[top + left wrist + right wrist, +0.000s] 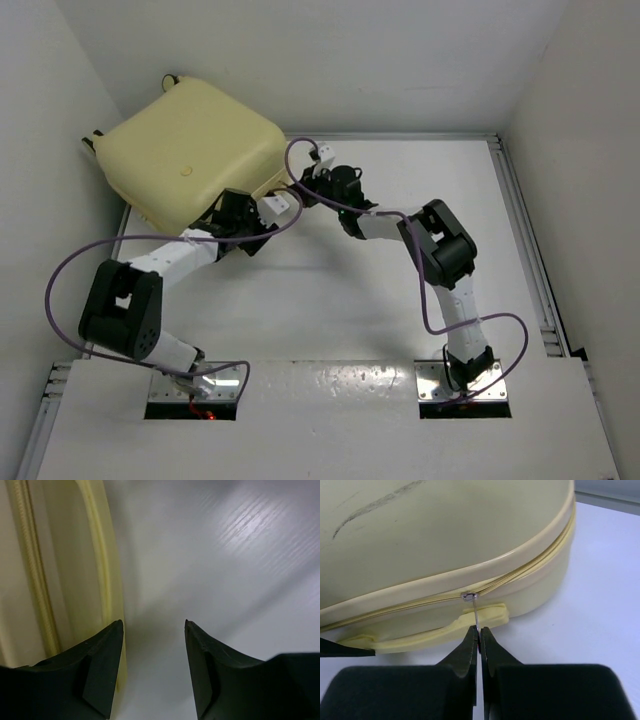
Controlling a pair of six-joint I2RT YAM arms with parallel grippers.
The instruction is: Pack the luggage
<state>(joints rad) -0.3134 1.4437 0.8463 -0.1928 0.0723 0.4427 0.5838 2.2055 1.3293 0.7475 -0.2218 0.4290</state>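
Note:
The luggage (190, 150) is a pale yellow hard-shell suitcase lying shut at the table's far left, with small black wheels at its far corners. In the right wrist view its zip runs along the shell (445, 530), above a yellow side handle (430, 632). My right gripper (480, 628) is shut on the thin metal zipper pull (476, 611), which hangs from the slider; in the top view it sits at the suitcase's right corner (308, 182). My left gripper (152, 622) is open beside the luggage's side (65, 570), nothing between its fingers, only bare table; it shows at the case's near edge (262, 212).
White walls close in the table on the left, far and right sides. A metal rail (525, 240) runs along the table's right edge. Purple cables (60, 280) loop off both arms. The table (330, 300) is white.

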